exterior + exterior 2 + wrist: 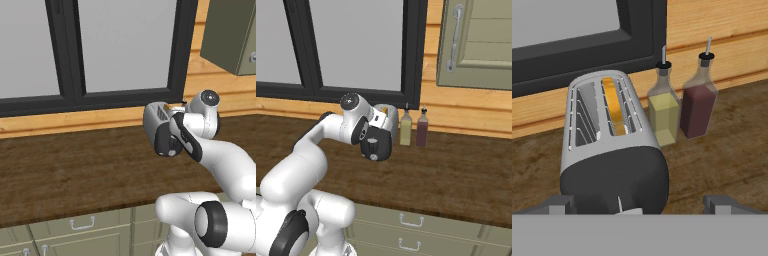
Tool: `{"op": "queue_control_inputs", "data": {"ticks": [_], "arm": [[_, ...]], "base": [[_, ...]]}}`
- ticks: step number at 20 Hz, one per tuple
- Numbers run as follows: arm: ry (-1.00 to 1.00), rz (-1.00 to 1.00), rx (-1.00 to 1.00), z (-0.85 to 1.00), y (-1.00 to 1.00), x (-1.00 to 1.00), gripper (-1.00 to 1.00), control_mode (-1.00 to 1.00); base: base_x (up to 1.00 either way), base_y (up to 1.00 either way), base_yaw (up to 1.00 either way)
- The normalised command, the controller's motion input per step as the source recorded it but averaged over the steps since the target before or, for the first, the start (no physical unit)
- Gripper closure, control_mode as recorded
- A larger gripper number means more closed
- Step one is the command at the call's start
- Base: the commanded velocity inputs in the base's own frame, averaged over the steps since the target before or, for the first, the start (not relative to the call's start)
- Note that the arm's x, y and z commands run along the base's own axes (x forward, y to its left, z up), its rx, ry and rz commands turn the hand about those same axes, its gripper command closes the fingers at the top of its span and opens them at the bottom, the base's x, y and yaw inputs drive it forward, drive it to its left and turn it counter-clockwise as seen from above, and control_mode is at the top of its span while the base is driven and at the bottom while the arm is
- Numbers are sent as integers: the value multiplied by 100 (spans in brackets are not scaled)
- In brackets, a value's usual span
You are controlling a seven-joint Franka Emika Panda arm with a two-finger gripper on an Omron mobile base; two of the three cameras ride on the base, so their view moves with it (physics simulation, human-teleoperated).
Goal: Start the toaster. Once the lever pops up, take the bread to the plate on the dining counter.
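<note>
Two bottles, one pale yellow (663,107) and one dark red (698,102), stand just right of the toaster (612,150) on the dark wood bench (722,160), below the window frame (587,55). The bread (615,106) sits upright in the toaster's right slot. The pincer (639,205) hangs near the toaster's front, fingers (722,204) spread wide, holding nothing.
</note>
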Motion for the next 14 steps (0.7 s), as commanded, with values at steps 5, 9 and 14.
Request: {"op": "queue_control_inputs", "data": {"ticks": [5, 9, 14], "arm": [[0, 0, 0, 0, 0, 0, -100, -100], [2, 0, 0, -1, 4, 0, -100, -100], [5, 7, -3, 0, 28, -4, -100, -100]], "base": [[0, 0, 0], [0, 0, 0], [0, 0, 0]]}}
